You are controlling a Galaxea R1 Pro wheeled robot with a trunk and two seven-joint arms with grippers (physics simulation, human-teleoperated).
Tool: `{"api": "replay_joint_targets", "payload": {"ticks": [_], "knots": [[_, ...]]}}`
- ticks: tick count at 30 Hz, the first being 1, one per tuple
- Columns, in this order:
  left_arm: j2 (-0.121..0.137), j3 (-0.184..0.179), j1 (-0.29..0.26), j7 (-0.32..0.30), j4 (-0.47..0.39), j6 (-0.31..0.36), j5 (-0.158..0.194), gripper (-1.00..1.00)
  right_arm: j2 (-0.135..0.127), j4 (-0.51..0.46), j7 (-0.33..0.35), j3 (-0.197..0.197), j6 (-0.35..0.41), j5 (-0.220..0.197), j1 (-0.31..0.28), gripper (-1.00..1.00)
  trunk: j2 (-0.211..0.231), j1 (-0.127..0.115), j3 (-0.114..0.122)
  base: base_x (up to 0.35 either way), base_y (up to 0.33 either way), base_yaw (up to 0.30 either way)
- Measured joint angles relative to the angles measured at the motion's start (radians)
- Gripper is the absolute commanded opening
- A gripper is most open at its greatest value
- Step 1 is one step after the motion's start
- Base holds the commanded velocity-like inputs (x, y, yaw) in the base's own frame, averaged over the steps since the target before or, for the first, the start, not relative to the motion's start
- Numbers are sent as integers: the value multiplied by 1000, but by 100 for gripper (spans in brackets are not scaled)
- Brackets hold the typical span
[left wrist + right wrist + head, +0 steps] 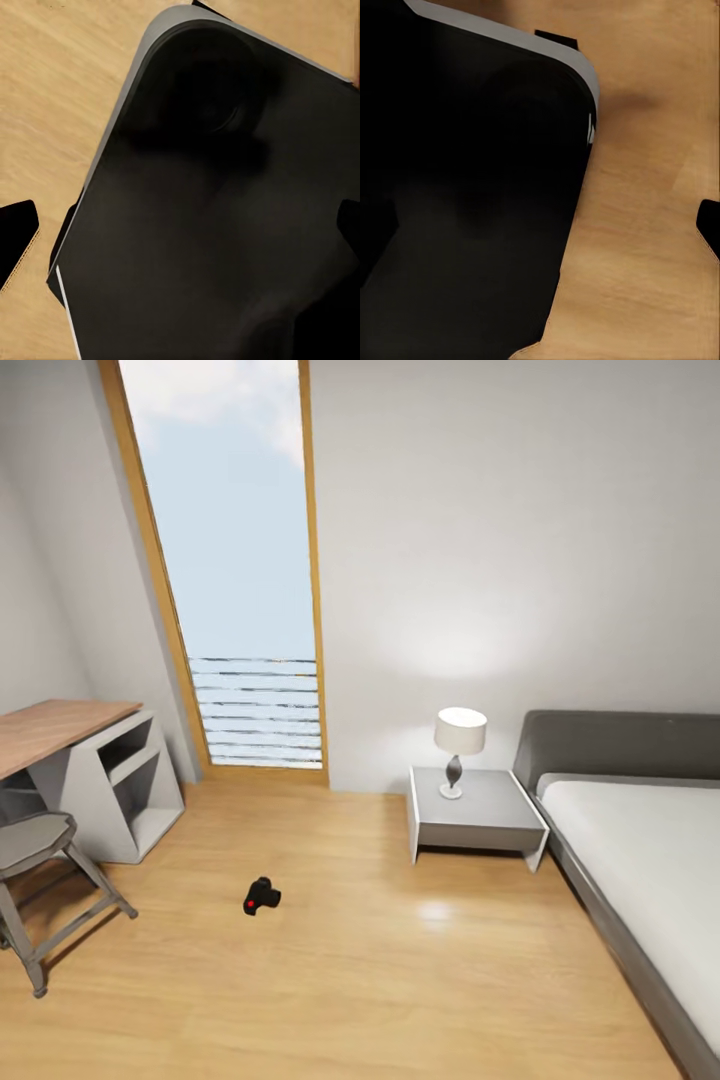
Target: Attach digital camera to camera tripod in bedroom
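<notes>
The digital camera (261,897), small and black with a red dot, lies on the light wood floor of the bedroom, left of centre in the head view, between the stool and the nightstand. The camera tripod is out of view. My left gripper (180,229) hangs over my own dark base (217,225), its black fingertips (16,234) far apart at the picture's edges, open and empty. My right gripper (540,225) also hangs beside the base, with one fingertip (709,225) showing wide at the edge over bare floor, nothing held.
A wooden desk (55,725) with a white shelf unit (125,780) and a grey stool (35,845) stand at the left. A tall window (235,560) is straight ahead. A white nightstand (475,815) with a lamp (459,745) and the grey bed (640,860) stand at the right.
</notes>
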Motion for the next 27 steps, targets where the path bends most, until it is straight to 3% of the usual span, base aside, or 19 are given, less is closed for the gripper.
{"api": "replay_joint_targets", "payload": {"ticks": [27], "knots": [[-2,0,0,2,1,0,0,100,0,0,1,1,1,0,0,100,0,0,0,311,194,0]]}}
